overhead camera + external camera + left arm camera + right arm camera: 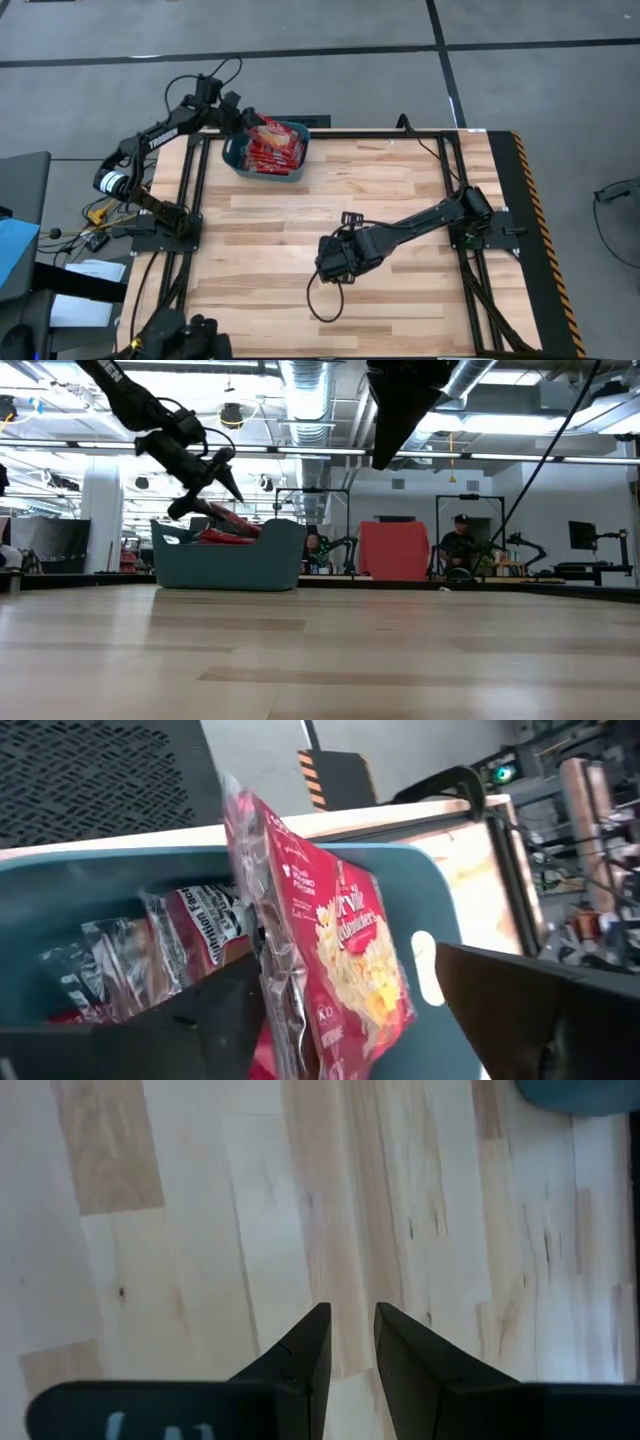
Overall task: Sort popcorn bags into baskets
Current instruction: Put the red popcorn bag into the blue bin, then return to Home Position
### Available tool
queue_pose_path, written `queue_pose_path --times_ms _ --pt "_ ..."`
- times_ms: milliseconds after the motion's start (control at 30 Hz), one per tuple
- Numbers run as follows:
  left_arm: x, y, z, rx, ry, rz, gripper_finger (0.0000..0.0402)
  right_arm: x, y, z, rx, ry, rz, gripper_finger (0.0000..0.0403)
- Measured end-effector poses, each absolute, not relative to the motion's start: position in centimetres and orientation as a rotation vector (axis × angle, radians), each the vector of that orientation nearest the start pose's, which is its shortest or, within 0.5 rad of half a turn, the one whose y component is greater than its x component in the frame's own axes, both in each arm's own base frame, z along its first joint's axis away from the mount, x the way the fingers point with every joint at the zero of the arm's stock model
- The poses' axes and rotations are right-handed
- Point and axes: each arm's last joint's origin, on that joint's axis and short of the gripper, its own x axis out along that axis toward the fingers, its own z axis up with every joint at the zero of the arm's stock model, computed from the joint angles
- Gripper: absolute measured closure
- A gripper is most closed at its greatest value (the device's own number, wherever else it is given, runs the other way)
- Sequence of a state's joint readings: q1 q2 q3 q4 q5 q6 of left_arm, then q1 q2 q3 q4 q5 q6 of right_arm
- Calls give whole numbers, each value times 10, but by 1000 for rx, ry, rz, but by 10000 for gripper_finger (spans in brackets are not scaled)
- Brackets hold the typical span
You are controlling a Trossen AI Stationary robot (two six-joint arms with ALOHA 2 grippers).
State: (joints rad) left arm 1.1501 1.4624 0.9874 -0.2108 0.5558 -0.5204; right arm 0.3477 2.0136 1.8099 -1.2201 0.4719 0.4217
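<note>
The teal basket [237, 160] stands at the table's far left and holds several red popcorn bags [272, 150], which also show above its rim in the low view [232, 532]. My left gripper [243, 122] hovers over the basket's far left corner, open, its fingers wide apart. In the left wrist view one red bag [340, 940] stands on edge between those fingers [345, 965], its lower end down in the basket [440, 910]. My right gripper [330, 262] hangs over the middle of the table, open and holding nothing [350, 1312]. My left gripper is open. The upright bag's clear sealed edge [272, 982] stands right beside the inner side of one finger [215, 1015]. I cannot tell whether they touch. The other finger [530, 1005] is well clear of the bag.
Bare wooden table [400, 200] spreads around the right gripper and between the two arms. A black frame [455, 150] runs along the table's far and side edges. In the low view, people and equipment [460, 545] show in the room beyond.
</note>
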Motion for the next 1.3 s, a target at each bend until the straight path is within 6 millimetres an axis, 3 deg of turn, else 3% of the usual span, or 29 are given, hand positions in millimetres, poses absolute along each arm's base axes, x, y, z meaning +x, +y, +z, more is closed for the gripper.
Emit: queue_pose_path --times_ms 233,467,733,833,933,1167,1233,1300 --pt "125 280 251 -1087 261 601 102 380 123 259 -207 1239 -369 296" --pt "113 277 264 -1089 223 552 99 379 124 259 -211 1245 -365 296" --pt "111 270 299 -998 161 539 99 373 127 269 -207 1219 -349 296" --pt "110 265 314 -971 128 533 99 363 126 292 -200 1156 -323 296" --pt "111 257 327 -905 116 483 99 345 120 329 -216 1037 -312 296" --pt "118 209 361 -541 123 304 99 276 91 428 -194 639 -274 296" --pt "122 190 363 -448 118 289 99 256 84 442 -200 504 -230 296" --pt "126 171 361 -390 107 272 99 238 74 440 -199 392 -161 296"
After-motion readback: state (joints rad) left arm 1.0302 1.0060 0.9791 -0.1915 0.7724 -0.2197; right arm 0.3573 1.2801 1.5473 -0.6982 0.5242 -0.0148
